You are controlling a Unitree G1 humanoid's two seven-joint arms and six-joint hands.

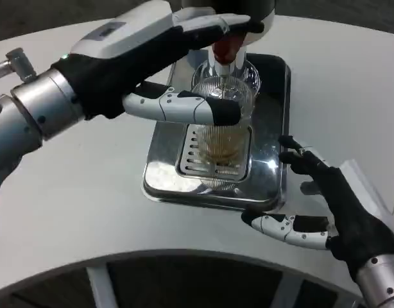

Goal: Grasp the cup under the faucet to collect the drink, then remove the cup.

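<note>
Ribbed clear cup on shiny metal tray, under red-tipped faucet.

Cup on drip tray, under faucet.

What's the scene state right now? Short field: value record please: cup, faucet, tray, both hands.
cup: clear ribbed cup under the faucet, standing on the tray's grate, amber drink in the bottom
faucet: red-tipped faucet right above the cup's mouth
tray: shiny metal drip tray on the white table
left hand: left hand at the cup, one finger across its front, others reaching over by the faucet
right hand: right hand open, fingers spread, beside the tray's right edge, holding nothing
</note>
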